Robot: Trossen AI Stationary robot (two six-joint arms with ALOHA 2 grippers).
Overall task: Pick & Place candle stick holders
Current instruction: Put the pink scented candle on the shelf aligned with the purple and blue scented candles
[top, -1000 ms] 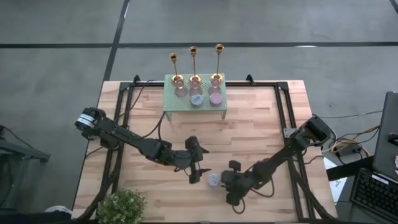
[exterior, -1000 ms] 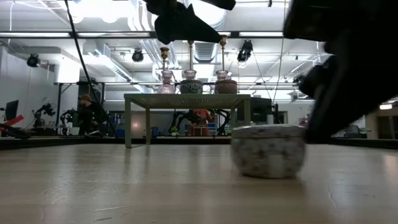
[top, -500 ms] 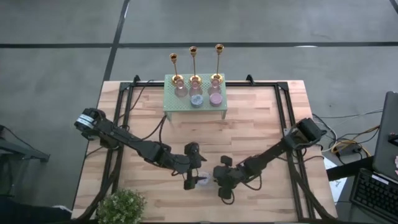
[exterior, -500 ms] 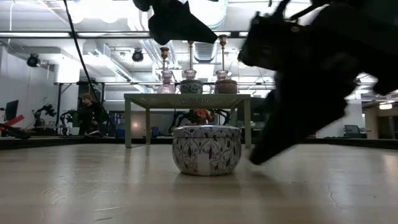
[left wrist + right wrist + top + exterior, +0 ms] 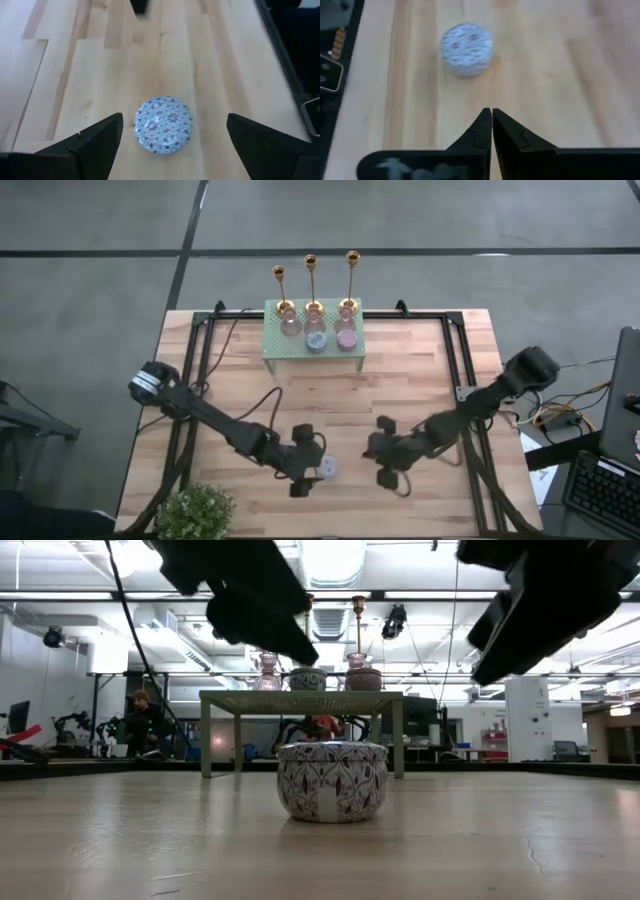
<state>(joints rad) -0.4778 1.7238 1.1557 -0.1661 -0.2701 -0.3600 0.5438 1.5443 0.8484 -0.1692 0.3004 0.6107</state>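
Observation:
Three gold candle stick holders (image 5: 281,290) (image 5: 311,283) (image 5: 351,280) stand by their round bases along the far edge of a small green stand (image 5: 300,348) at the table's far side. No gripper is near them. A round patterned tin (image 5: 327,468) sits on the table near its front. My left gripper (image 5: 304,476) is open just left of the tin and above it; in the left wrist view its fingers stand wide on either side of the tin (image 5: 162,124) without touching. My right gripper (image 5: 491,117) is shut, right of the tin (image 5: 466,48) and apart from it.
Three small jars (image 5: 315,338) stand on the green stand in front of the candle stick holders. A potted plant (image 5: 195,510) sits at the table's near left corner. Black frame rails (image 5: 200,360) run along the table's left and right sides. Bare wood lies between the stand and the grippers.
My right gripper has pushed the tin a little toward the table's left edge, then drawn back toward the right, clear of it. My left gripper has moved toward the near edge and stands by the tin. The tin has slid left and stays upright.

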